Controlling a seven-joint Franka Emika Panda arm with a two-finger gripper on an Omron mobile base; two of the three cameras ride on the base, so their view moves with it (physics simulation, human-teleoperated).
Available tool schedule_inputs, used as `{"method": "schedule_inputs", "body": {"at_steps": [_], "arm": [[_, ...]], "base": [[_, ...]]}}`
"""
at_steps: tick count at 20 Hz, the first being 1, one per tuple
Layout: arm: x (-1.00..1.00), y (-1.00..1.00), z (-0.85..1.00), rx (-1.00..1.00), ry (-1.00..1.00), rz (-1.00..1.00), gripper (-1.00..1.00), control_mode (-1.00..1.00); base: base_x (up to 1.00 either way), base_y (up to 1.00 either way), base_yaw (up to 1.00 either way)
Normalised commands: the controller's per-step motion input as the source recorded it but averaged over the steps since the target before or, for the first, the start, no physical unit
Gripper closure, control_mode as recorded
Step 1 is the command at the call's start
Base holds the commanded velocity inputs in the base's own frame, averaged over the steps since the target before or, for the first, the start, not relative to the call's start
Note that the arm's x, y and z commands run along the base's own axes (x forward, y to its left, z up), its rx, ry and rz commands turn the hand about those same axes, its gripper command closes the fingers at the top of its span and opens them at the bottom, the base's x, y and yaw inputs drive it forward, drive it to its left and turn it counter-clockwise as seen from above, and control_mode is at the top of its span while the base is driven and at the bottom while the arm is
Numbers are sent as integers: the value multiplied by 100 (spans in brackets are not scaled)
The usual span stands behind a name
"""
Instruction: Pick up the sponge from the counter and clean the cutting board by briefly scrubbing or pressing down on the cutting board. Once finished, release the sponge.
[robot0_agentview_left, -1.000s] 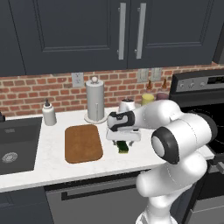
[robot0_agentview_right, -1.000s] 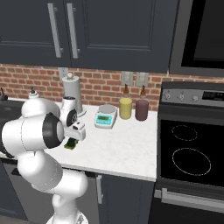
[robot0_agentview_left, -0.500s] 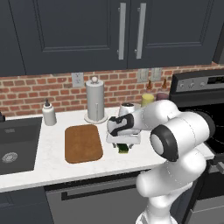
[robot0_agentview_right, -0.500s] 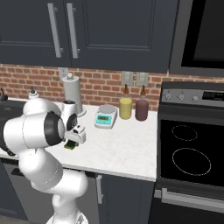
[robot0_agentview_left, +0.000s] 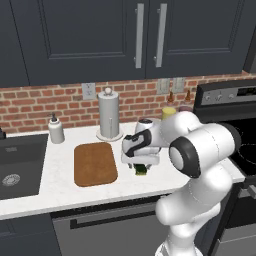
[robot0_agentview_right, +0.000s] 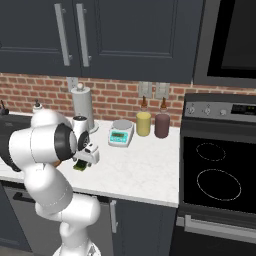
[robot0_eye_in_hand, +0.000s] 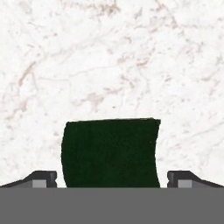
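Observation:
The sponge (robot0_eye_in_hand: 110, 152) lies dark green side up on the white counter (robot0_eye_in_hand: 109, 57); in the base views it shows as a small green and yellow block (robot0_agentview_left: 141, 169) (robot0_agentview_right: 80, 166). My gripper (robot0_eye_in_hand: 111, 179) points straight down over it, open, with one fingertip (robot0_eye_in_hand: 43, 178) on each side of the sponge and a gap between each tip and it. The hand (robot0_agentview_left: 140, 156) (robot0_agentview_right: 86, 156) hovers just above the sponge. The brown wooden cutting board (robot0_agentview_left: 94, 163) lies flat to the left of the sponge, a short way off.
A paper towel holder (robot0_agentview_left: 109, 113) and a soap bottle (robot0_agentview_left: 55, 129) stand at the back by the brick wall. The dark sink (robot0_agentview_left: 15, 167) is at the far left. A scale (robot0_agentview_right: 120, 135), two jars (robot0_agentview_right: 144, 123) and the stove (robot0_agentview_right: 215, 170) lie to the right.
The hand has sunk a little lower over the sponge. The jaws have stayed wide apart and the sponge has not moved.

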Motion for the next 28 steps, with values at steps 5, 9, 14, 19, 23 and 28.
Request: {"method": "schedule_inputs", "body": {"at_steps": [5, 9, 14, 19, 23, 28], "arm": [[14, 0, -14, 0, -1, 0, -100, -100], [6, 0, -43, 0, 0, 0, -100, -100], [11, 0, -55, 0, 0, 0, -100, -100], [1, 0, -50, 0, 0, 0, -100, -100], [-10, 3, -65, 0, 0, 0, 100, -100], [-17, 2, -9, 1, -1, 0, 100, -100]], "base": [[0, 0, 0], [0, 0, 0], [0, 0, 0], [0, 0, 0], [0, 0, 0], [0, 0, 0]]}}
